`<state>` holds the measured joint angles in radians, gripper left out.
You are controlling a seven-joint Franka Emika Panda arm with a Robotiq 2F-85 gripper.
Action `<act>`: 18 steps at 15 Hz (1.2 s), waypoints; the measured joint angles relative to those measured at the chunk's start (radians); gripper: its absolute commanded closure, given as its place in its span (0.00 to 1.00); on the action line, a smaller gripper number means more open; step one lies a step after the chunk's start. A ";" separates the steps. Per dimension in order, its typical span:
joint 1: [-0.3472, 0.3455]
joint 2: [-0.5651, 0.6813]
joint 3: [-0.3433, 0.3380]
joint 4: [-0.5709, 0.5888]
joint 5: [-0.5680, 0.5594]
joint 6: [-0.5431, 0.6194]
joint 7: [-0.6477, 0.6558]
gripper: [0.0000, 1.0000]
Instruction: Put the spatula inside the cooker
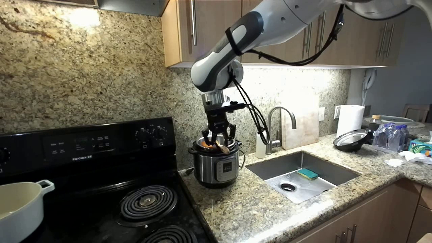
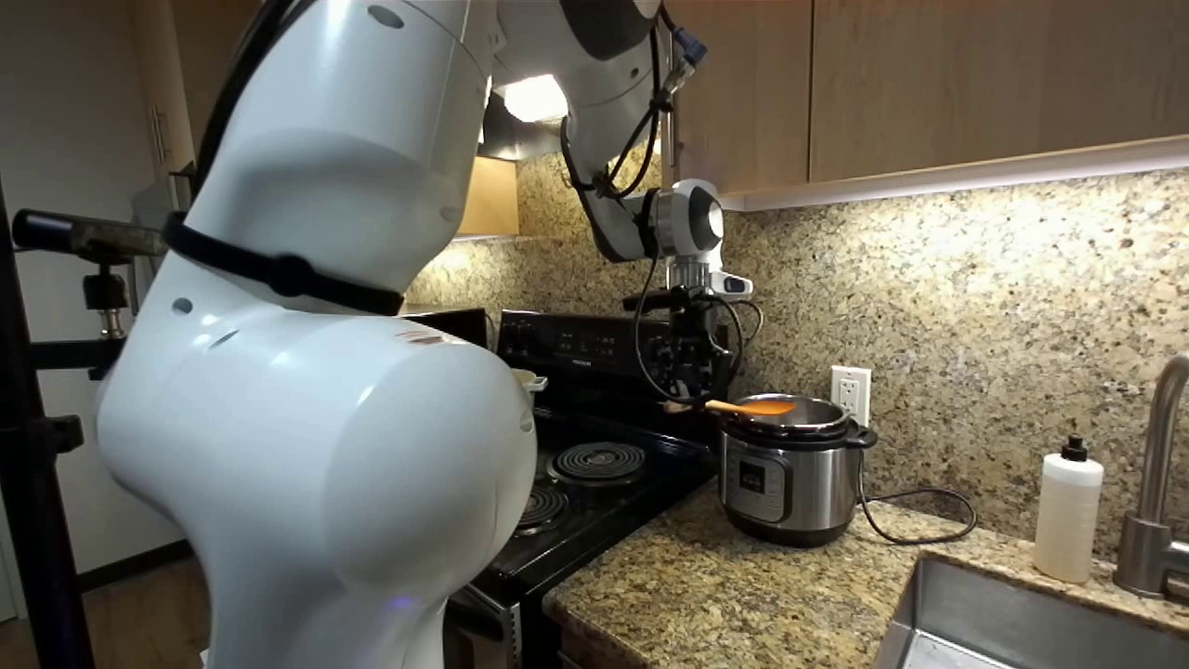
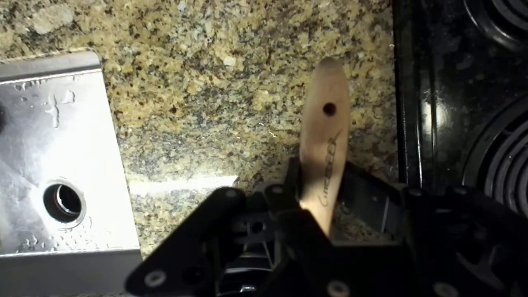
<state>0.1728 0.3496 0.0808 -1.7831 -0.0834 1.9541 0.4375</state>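
Note:
The spatula has a wooden handle [image 3: 326, 123] with a hole and dark lettering, and an orange head [image 2: 771, 407]. The cooker is a steel cylinder with a black base and front panel, in both exterior views [image 1: 204, 168] [image 2: 836, 488]; its top is open. My gripper [image 1: 221, 143] is just beyond its front rim, shut on the spatula's handle, with a finger on either side in the wrist view [image 3: 319, 177]. The spatula lies nearly level, its orange head over the cooker's opening and its handle end sticking out past the front rim. The head is hidden in the wrist view.
The black stove [image 1: 101, 189] stands beside the cooker, with a white pot [image 1: 20, 206] on it. The sink [image 1: 324, 187] with a sponge [image 1: 307, 173] is on the cooker's other side. A soap bottle [image 2: 1068, 511], faucet [image 1: 270, 128] and power cord [image 2: 929, 539] are near the wall.

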 measured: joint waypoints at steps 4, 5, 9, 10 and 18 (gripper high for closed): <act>0.000 0.028 -0.004 0.025 0.007 -0.001 -0.002 0.89; 0.000 0.033 -0.005 0.031 0.008 -0.001 -0.002 0.89; 0.001 0.038 -0.008 0.034 0.009 0.014 0.000 0.90; 0.002 0.038 -0.009 0.032 0.009 0.027 0.002 0.90; 0.016 -0.006 -0.020 -0.020 0.008 0.153 0.040 0.41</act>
<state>0.1891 0.3433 0.0605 -1.8035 -0.0754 2.1072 0.4776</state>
